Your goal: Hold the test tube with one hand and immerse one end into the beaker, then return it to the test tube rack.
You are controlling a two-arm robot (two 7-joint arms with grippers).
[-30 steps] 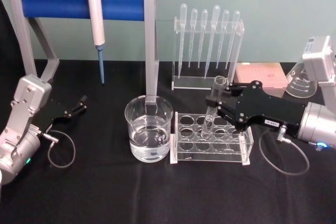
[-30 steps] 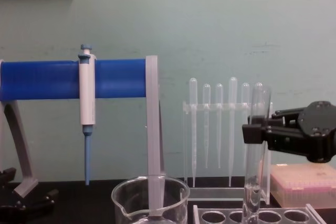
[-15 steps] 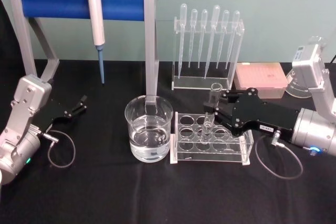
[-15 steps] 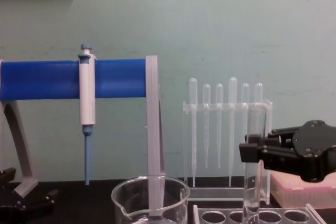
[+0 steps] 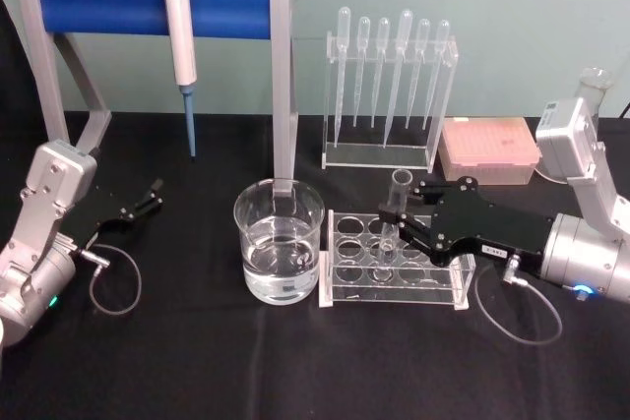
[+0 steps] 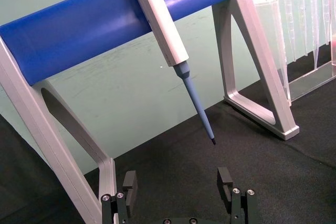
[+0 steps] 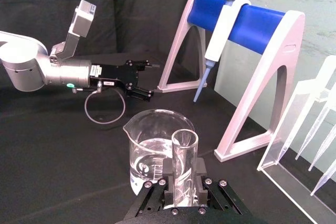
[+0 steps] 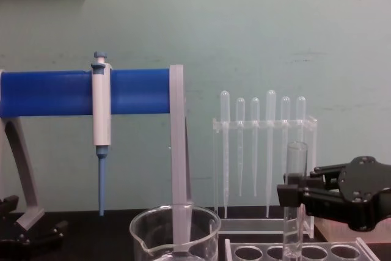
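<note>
Glass test tube (image 5: 395, 215) stands upright, clamped between the right gripper's (image 5: 405, 223) fingers, its lower end inside the rack (image 5: 396, 261); tilting it could snap it.

Even, bright indoor light, soft shadows, mild blur

Glossy clear glass test tube (image 5: 398, 206) and beaker (image 5: 279, 253); matt black tablecloth (image 5: 197, 361).
</note>
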